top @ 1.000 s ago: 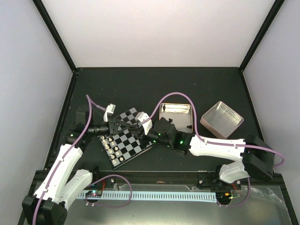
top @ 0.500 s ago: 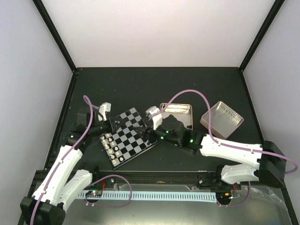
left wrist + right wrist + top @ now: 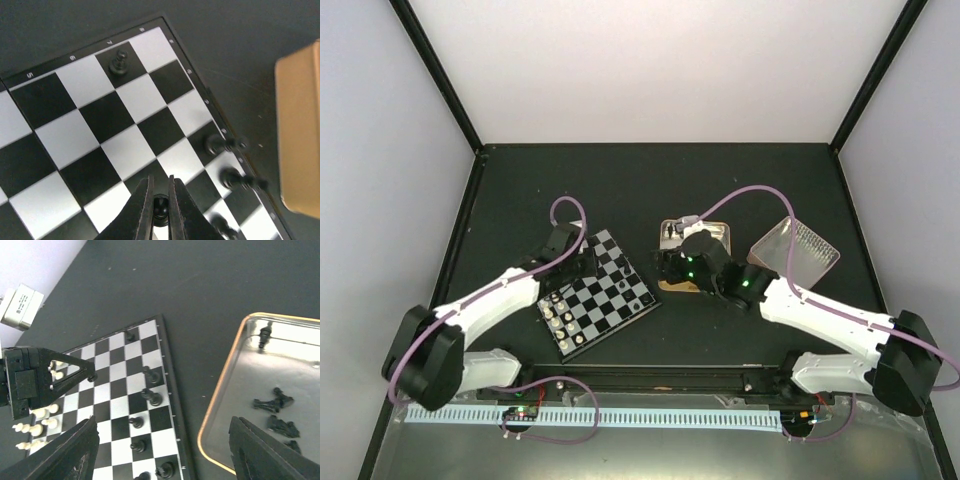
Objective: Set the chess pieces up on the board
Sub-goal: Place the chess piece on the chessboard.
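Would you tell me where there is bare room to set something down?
Bare: the board's middle squares between cream pieces and black chess pieces, and the table beyond board and tin. Crowded: the board's tin-side edge and the tin.

Board [image 3: 595, 293] on the tabletop [image 3: 620, 185] left of centre, chess pieces [image 3: 150, 397] along its right edge, white pieces [image 3: 558, 318] along its left, tin [image 3: 300, 375] just right of it with pieces inside, second tin [image 3: 800, 250] farther right, my left tool [image 3: 160, 187] over the board.
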`<state>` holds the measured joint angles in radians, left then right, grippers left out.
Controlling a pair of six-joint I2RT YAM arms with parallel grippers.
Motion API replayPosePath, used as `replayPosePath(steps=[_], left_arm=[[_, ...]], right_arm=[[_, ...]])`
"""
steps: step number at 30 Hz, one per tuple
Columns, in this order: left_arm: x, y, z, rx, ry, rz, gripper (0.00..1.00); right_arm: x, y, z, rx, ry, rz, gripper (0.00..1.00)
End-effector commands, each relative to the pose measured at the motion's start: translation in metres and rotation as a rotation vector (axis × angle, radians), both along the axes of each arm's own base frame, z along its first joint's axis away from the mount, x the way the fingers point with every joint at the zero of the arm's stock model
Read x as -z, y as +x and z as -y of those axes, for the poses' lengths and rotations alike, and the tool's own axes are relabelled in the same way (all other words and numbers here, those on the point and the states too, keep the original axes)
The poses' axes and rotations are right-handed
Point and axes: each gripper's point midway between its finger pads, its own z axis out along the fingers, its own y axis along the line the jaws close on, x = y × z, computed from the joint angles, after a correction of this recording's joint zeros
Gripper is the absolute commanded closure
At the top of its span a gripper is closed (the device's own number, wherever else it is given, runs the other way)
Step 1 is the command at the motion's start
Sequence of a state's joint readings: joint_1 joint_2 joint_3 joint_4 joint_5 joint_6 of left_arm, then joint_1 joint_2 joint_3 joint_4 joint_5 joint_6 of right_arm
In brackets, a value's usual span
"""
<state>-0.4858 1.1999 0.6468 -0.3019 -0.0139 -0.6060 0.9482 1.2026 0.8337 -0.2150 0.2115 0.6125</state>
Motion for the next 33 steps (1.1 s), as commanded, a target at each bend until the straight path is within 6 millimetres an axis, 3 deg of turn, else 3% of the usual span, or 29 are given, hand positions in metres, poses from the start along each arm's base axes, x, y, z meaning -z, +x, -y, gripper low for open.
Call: replayPosePath(steps=[1,12,23,33], left_arm=[[-0.004,0.037,0.004,-0.068,0.046,0.126,0.98],[0.024,0.071,0.009,-0.075,0.179,0.213,0.98],[0.047,0.077,0.014,-0.038,0.218,0.190,0.95],[0.053,0.073,0.006,-0.039,0.267,0.170,0.84]], right_arm=[[0.006,0.008,0.025,0.085,-0.019,-0.022,0.28],[0.001,0.024,0.055,0.164,-0.086,-0.003,0.28],[0.003,0.028,0.052,0.164,-0.094,-0.023,0.28],[0.005,0.027,0.048,0.154,-0.081,-0.038,0.27]])
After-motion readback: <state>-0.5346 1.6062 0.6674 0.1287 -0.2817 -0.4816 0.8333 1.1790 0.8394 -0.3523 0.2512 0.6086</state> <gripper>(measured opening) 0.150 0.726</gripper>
